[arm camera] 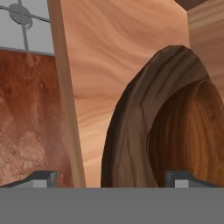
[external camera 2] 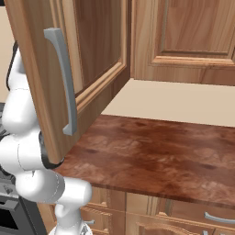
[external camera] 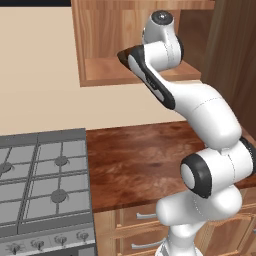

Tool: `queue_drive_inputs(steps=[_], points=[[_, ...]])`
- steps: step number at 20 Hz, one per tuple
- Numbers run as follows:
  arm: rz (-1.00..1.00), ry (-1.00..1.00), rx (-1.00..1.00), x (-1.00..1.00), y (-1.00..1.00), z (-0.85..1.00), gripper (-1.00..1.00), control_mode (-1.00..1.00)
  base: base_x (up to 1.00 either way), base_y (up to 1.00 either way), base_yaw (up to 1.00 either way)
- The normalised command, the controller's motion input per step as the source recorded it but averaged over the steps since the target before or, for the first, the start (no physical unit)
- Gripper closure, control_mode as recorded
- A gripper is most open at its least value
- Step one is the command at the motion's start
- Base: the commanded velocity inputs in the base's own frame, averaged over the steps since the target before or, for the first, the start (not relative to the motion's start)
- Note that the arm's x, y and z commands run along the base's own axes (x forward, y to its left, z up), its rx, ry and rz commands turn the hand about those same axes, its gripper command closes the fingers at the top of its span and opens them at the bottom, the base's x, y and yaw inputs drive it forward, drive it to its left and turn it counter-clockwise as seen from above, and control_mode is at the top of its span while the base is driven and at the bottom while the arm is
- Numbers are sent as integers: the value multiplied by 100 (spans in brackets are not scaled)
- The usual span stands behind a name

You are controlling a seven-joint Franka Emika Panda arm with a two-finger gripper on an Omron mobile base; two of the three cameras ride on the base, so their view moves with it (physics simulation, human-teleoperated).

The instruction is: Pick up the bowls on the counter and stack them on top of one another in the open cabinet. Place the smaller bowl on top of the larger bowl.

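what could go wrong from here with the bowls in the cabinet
1. In the hand view the gripper stands open right at the larger bowl, with the smaller bowl inside it. Pulling back carelessly might drag the stack off the cabinet shelf.
2. The larger bowl's edge shows near the shelf front, so a nudge could tip it down onto the counter.

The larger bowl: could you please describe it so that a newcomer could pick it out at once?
Find the light-brown wall cabinet above the counter; on its open shelf, at the end of the white arm, lies the larger bowl. It is wide, shallow and dark brown, while the smaller bowl nested inside it is reddish-brown.
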Motion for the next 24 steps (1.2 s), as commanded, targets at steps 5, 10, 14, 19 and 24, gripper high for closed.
queue_drive_inputs(steps=[5, 10, 14, 19, 24], points=[[0, -1, -3, -7, 2, 37, -100, -100, 0, 0, 0], [0, -11, -5, -27, 7, 6, -100, -100, 0, 0, 0], [-1, -9, -5, -37, 5, 21, -100, -100, 0, 0, 0], [-3, -8, -4, -46, 0, 24, -100, -100, 0, 0, 0], [-7, -2, -5, -49, 0, 9, -100, -100, 0, 0, 0]])
